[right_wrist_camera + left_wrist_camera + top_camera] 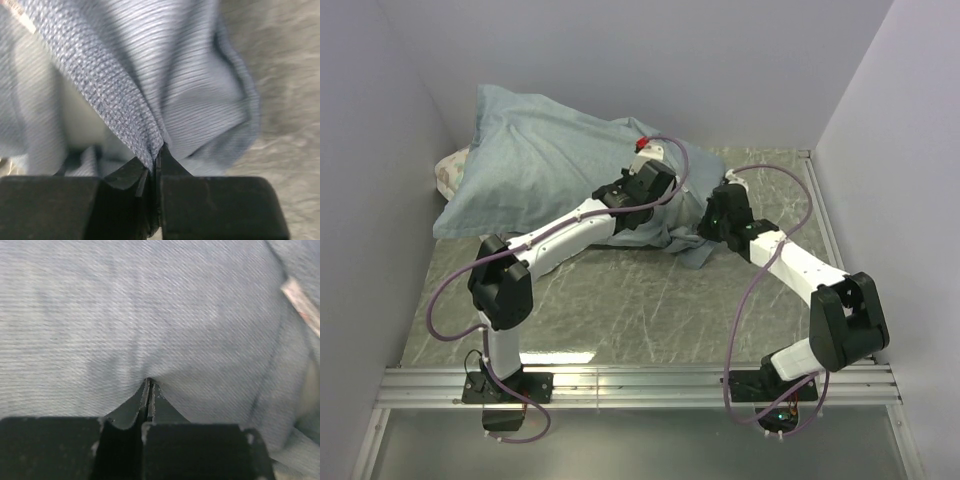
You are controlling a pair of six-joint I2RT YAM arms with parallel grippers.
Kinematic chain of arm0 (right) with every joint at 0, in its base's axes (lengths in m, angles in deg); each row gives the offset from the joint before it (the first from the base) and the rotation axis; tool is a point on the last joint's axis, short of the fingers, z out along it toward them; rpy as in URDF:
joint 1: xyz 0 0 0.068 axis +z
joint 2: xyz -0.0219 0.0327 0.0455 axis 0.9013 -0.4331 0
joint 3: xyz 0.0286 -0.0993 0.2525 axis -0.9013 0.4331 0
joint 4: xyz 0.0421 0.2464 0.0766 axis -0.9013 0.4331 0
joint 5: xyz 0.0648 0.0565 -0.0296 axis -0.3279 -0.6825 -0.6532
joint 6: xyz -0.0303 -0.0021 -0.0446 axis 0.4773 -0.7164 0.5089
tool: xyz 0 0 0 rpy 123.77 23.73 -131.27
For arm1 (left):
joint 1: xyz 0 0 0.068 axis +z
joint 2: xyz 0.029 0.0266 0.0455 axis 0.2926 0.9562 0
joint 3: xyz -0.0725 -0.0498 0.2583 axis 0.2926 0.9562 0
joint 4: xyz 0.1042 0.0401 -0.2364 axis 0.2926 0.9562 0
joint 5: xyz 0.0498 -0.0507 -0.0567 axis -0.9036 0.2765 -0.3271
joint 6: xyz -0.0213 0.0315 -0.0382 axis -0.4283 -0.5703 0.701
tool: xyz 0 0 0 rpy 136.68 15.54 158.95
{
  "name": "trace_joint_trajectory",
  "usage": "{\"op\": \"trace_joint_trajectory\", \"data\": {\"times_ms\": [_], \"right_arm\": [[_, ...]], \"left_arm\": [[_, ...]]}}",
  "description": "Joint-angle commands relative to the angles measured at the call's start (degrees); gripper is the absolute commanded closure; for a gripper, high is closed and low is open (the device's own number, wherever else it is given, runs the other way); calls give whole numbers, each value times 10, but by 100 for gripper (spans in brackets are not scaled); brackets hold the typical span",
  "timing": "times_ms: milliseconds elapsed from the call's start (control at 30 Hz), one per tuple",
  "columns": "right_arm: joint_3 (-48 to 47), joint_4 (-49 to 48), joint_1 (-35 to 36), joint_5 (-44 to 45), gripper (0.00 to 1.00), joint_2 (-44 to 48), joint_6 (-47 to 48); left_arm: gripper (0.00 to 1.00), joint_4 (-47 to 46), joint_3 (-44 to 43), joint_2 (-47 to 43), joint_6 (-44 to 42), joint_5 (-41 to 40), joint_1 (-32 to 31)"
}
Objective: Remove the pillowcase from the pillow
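The pillowcase (535, 165) lies at the back left with its pale blue-grey side out, bulging over the pillow, which is mostly hidden under it in the top view. My left gripper (663, 165) rests on the case near its right end. In the left wrist view its jaws (149, 382) are shut, with the fabric (150, 315) puckering at the tips. My right gripper (704, 232) is shut on a bunched fold (145, 135) of the case's loose end, low by the table. A pale white patch (82, 125) shows inside the opening.
The pillow's leaf-printed end (450, 170) peeks out behind the case at the left wall. Grey walls close in at the back and both sides. The marbled tabletop (620, 300) stretches toward the arm bases. A pale label strip (302, 302) sits on the fabric.
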Motion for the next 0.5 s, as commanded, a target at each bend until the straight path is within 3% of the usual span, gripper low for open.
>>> {"op": "trace_joint_trajectory", "data": {"times_ms": [0, 133, 267, 367, 400, 467], "right_arm": [[6, 6, -34, 15, 95, 20, 8], [33, -6, -79, 9, 95, 19, 2], [54, -43, -95, -31, 96, -5, -15], [65, -75, -98, -80, 100, -45, -35], [68, -83, -102, -89, 100, -55, -43], [73, -100, -104, -111, 100, -78, -50]], "left_arm": [[100, 15, -28, -19, -1, -53, 28], [100, 21, -11, -51, 8, -25, 65], [94, -23, 6, -86, 0, 70, 52], [69, -37, -9, -81, -3, 120, 21], [49, -42, -13, -74, -8, 133, 13], [33, -53, -26, -64, -10, 161, -12]]}}
